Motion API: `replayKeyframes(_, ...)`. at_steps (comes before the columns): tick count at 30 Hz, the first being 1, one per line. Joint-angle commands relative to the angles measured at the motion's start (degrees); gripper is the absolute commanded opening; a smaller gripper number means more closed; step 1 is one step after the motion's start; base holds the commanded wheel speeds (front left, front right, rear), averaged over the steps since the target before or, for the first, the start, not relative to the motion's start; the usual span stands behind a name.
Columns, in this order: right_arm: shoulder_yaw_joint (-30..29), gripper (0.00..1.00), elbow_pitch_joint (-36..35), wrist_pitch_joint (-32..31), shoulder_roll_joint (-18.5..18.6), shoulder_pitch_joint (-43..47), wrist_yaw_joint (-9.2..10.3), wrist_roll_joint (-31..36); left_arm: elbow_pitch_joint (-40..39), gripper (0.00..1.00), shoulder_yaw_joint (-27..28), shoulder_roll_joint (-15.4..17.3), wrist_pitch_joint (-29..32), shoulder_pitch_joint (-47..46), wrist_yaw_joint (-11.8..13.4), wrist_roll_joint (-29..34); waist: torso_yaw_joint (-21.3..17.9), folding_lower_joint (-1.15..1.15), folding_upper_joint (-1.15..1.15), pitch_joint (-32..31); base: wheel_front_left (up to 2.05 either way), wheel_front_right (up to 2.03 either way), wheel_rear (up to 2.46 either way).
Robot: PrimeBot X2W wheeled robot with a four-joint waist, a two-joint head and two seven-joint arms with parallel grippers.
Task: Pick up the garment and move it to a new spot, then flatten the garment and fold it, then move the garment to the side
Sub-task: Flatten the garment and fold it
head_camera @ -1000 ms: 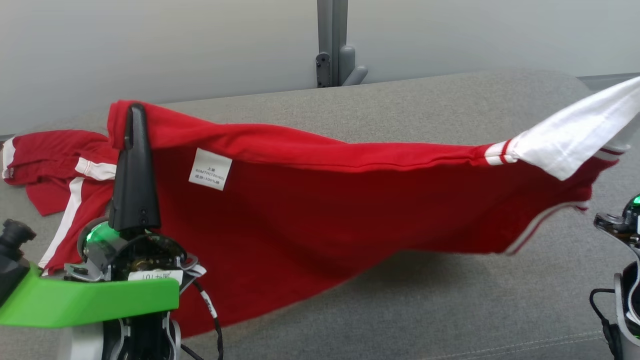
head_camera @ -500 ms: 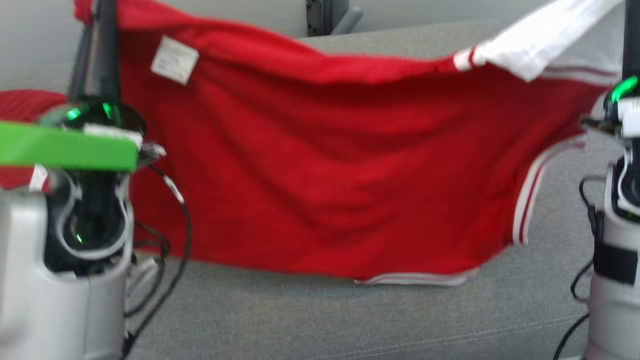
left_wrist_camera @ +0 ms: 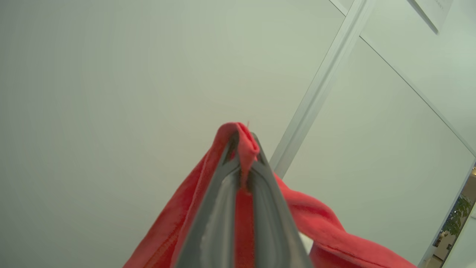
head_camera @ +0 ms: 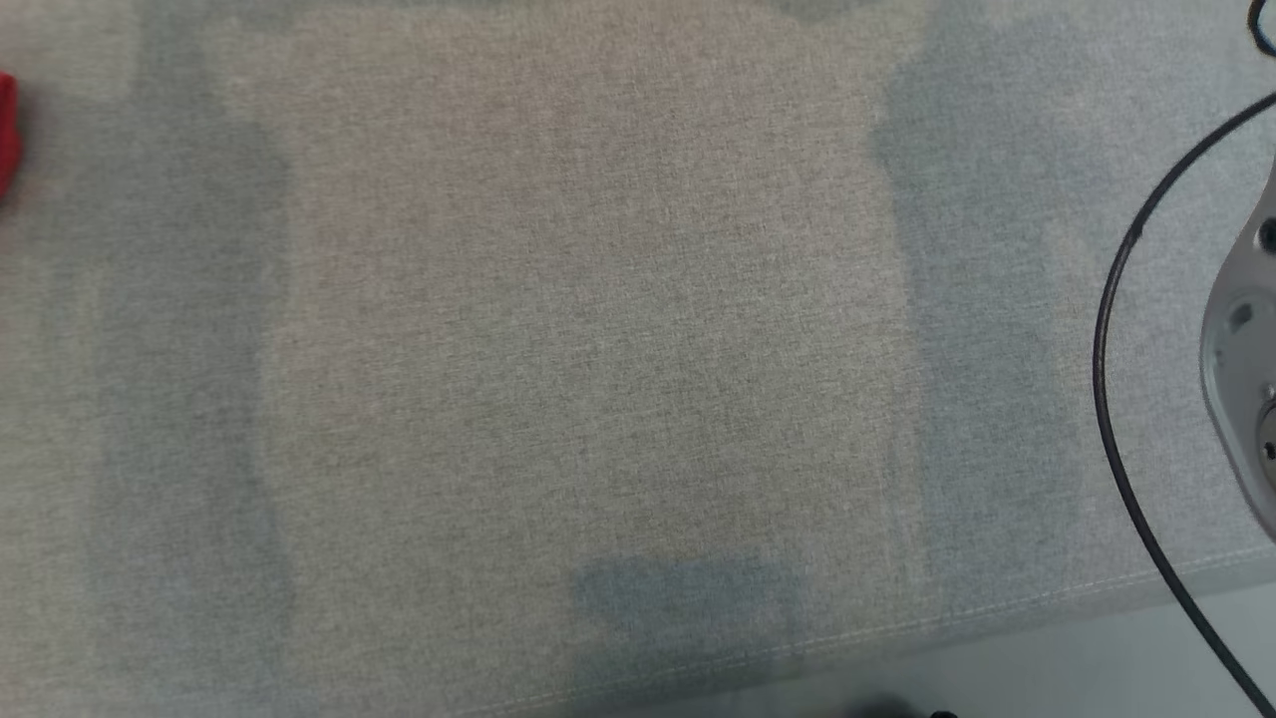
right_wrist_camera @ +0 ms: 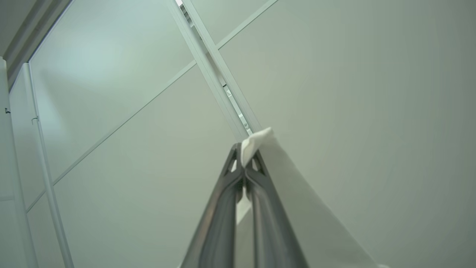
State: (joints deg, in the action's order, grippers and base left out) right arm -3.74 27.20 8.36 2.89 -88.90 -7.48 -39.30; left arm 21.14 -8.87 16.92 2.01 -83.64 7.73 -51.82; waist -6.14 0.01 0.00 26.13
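The garment is a red top with white trim. In the left wrist view my left gripper (left_wrist_camera: 242,143) is shut on a fold of its red cloth (left_wrist_camera: 238,136), which hangs down both sides of the fingers against a pale wall. In the right wrist view my right gripper (right_wrist_camera: 245,156) is shut on a white part of the garment (right_wrist_camera: 254,143), which trails down to the right. Both point up at wall panels. In the head view the grey cushion (head_camera: 598,349) lies below, with a sliver of red cloth (head_camera: 6,135) at the left edge.
A pale forearm shell (head_camera: 1241,349) and a black cable (head_camera: 1126,399) cross the right side of the head view. The cushion's front seam (head_camera: 897,623) runs along the bottom, with pale floor beyond it. Soft shadows lie on the cushion.
Both grippers have lifted the garment up out of the head view. The head camera has tilted down, so the picture has shifted to the bare cushion.
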Motion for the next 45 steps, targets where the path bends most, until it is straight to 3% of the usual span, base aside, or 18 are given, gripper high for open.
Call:
replayKeyframes(1,1.05,0.0,2.83,2.1,0.0,-2.62,-0.02,0.11,2.22,0.0,-0.54,0.43,-0.86,-2.89,-0.92,1.33,-3.78,-0.01,0.0,5.98,0.0,0.0,0.0)
replayKeyframes(5,5.87,0.0,8.67,4.98,-0.03,-7.99,-0.02,-3.6,8.89,0.0,-1.66,1.25,-2.94,-9.39,-3.23,3.51,-5.36,-0.01,0.0,9.44,0.0,0.0,0.0)
replayKeyframes(10,12.39,0.0,10.52,6.47,0.03,-4.66,-0.02,-8.7,17.25,0.0,-1.5,3.45,-5.91,-8.96,-7.73,3.83,-6.56,-0.01,0.0,15.35,0.0,0.0,0.0)
replayKeyframes(17,17.81,0.0,6.74,6.82,0.05,2.47,-0.02,-12.09,23.7,0.0,0.0,5.65,-9.52,-6.92,-11.22,2.5,-6.67,-0.01,0.0,18.36,0.0,0.0,0.0)
replayKeyframes(26,19.97,0.0,-0.82,6.85,1.53,10.73,-0.02,-14.39,26.9,0.0,0.57,4.5,-11.37,-5.18,-13.91,-0.48,-5.07,-0.01,0.0,16.45,0.0,0.0,0.0)
replayKeyframes(33,20.85,0.0,-7.65,6.74,5.25,21.08,-0.02,-17.21,23.61,0.0,1.6,4.12,-12.78,3.09,-15.24,-5.29,-3.1,-0.01,0.0,12.36,0.0,0.0,0.0)
replayKeyframes(39,21.56,0.0,-13.22,6.05,8.53,32.42,-0.02,-19.77,14.35,0.0,-0.21,3.69,-13.33,15.6,-15.24,-10.75,-0.87,-0.01,0.0,7.38,0.0,0.0,0.0)
replayKeyframes(45,19.96,0.0,-19.57,6.26,11.3,49.71,-0.02,-22.87,3.04,0.0,-1.96,3.32,-15.7,35.65,-15.24,-14.84,2.19,-0.01,0.0,0.41,0.0,0.0,0.0)
